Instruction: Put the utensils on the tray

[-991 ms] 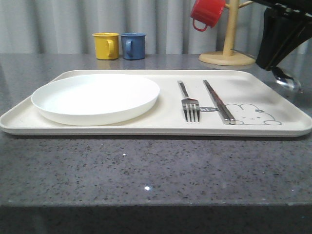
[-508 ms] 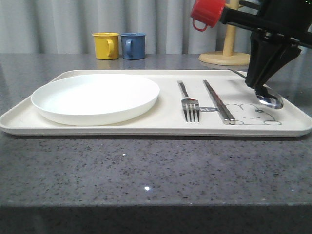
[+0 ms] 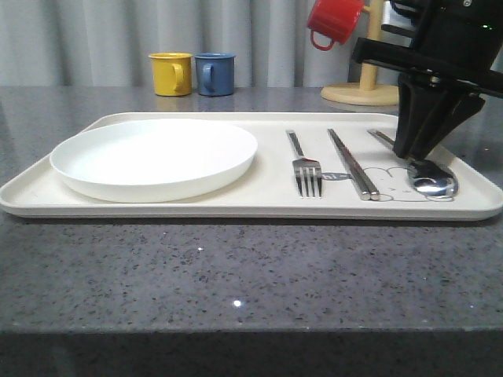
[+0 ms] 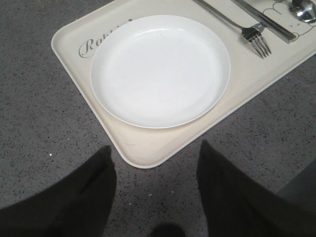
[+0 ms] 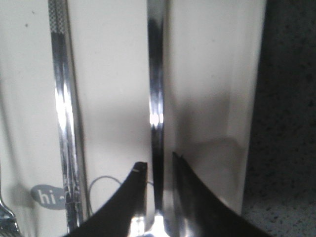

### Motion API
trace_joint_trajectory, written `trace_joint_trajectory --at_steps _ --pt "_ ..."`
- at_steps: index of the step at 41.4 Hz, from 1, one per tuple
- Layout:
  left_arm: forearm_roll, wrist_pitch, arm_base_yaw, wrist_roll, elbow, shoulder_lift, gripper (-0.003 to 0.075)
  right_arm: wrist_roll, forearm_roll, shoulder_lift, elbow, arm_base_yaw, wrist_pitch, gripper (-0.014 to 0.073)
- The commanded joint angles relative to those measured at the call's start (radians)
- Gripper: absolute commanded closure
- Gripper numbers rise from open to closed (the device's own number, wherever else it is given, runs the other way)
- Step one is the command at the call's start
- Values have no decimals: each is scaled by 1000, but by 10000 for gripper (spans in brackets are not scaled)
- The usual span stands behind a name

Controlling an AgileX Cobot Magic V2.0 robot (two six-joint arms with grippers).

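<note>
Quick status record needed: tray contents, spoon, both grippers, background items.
tray: cream, holds plate, fork, chopsticks, spoon
plate: white, empty, on the tray's left part
fork: flat on tray, right of plate
chopsticks: flat, side by side, right of fork
spoon: bowl on tray, near its right end
right gripper: fingers either side of spoon handle, slim gaps visible
left gripper: open, over table at tray's near edge
mugs: yellow, blue behind tray; red on wooden stand

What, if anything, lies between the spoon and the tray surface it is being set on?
Nothing visible. The spoon already lies on the tray, right of the chopsticks, over the rabbit drawing. The right gripper has a finger on each side of its handle.
</note>
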Motion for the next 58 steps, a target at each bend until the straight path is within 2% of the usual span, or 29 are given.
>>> trace_joint_trajectory --at_steps 1,6,14,24,30,48,58 --pt "-3 -69 -8 -7 -28 -4 351 -2 -3 -44 -28 1 -23 316" --pt "-3 -69 -8 -7 -28 -4 351 -17 -14 -59 -28 1 -25 294" --pt "-3 -69 -8 -7 -28 -4 351 -130 -14 -168 -28 17 -8 295" --pt "-3 -69 -8 -7 -28 -4 351 -193 -82 -364 7 121 67 295" --pt "-3 -69 -8 -7 -28 -4 351 -193 -109 -518 99 171 42 295" --pt "-3 -69 -8 -7 -28 -4 351 -193 -232 -946 447 172 -76 295" --pt "-3 -69 -8 -7 -28 -4 351 -193 -232 -1141 585 172 -162 295"
